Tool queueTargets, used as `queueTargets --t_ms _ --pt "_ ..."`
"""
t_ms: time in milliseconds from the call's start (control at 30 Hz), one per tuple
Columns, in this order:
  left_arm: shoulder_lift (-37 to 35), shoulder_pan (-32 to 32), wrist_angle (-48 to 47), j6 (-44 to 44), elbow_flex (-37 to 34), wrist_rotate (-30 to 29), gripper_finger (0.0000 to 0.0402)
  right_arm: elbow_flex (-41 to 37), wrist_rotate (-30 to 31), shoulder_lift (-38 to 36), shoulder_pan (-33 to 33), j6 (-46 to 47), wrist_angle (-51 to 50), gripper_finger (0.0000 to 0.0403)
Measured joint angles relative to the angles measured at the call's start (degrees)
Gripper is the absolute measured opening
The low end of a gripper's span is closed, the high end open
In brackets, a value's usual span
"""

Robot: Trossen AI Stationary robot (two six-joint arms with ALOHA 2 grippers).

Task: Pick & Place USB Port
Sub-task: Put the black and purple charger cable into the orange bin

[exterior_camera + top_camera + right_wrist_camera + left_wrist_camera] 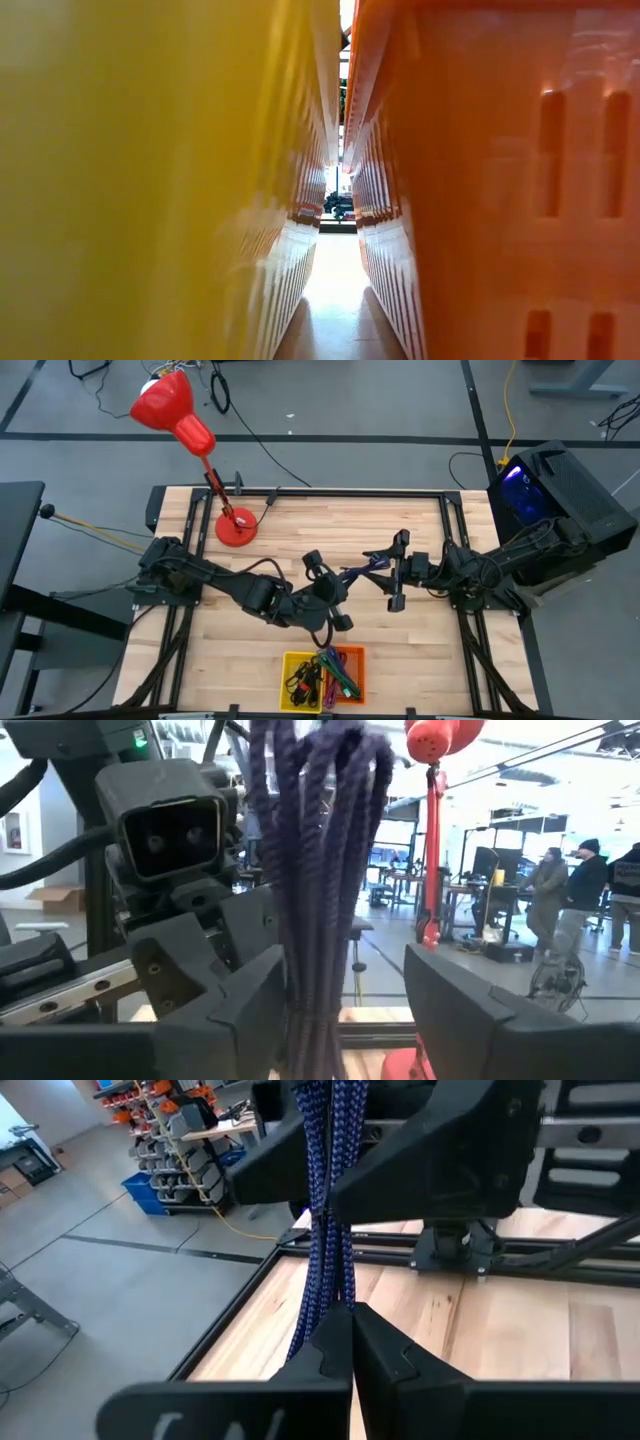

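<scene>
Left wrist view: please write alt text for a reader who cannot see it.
A blue braided cable is pinched between the shut jaws of the left gripper and runs up toward the right arm's dark gripper just beyond. Below lies the wooden table, with a workshop floor behind.

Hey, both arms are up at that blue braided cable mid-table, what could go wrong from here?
1. The left pincer is shut on the blue braided cable, while the right pincer stands open around the bundle; if the left lets go before the right closes, the cable may drop onto the table.
2. The two pincers sit very close together, so they might knock each other.
3. Loose loops could snag on a finger when pulled away.
</scene>
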Motion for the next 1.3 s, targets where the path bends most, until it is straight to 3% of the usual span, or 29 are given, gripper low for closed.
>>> queueTargets --t_ms 100,200,267,433,533,633,833,933,1100,1300 --pt "0.00 0.07 0.08 0.00 0.00 -0.02 0.0000 0.02 0.97 0.00 -0.02 0.84 -0.90 0.0149" --pt "0.00 0.07 -0.02 0.00 -0.02 -0.15 0.0000 0.00 1.02 0.00 -0.02 0.98 -1.44 0.0047" --pt "0.00 0.09 -0.08 -0.09 -0.02 -0.17 0.0003 0.00 0.96 0.00 0.00 0.57 -1.50 0.0022" --pt "-0.01 0.02 -2.76 -0.07 -0.01 -0.53 0.0021 -0.02 -1.83 -1.01 0.57 3.02 -3.43 0.0011" --pt "-0.31 -0.54 -7.06 -0.17 0.00 -2.87 0.0031 -0.05 0.28 -3.03 2.37 3.47 -7.08 0.0011" --pt "-0.56 -1.72 -8.56 0.25 -0.02 -6.60 0.0034 0.00 3.96 -5.69 4.45 5.26 -11.72 0.0011" --pt "-0.85 -3.67 -13.27 1.76 -0.07 -19.14 0.0028 0.00 0.05 -6.60 11.83 13.19 -16.29 0.0011" --pt "-0.87 -4.29 -15.51 1.25 -0.07 -22.86 0.0025 -0.02 0.33 -4.32 17.26 16.35 -17.50 0.0011" --pt "-0.87 -4.37 -16.27 0.22 -0.07 -23.19 0.0025 -0.03 6.33 3.00 26.37 21.14 -14.82 0.0010" --pt "-0.87 -4.34 -16.66 -1.29 -0.07 -22.70 0.0025 -0.02 11.52 14.96 31.84 23.95 -2.77 0.0010"
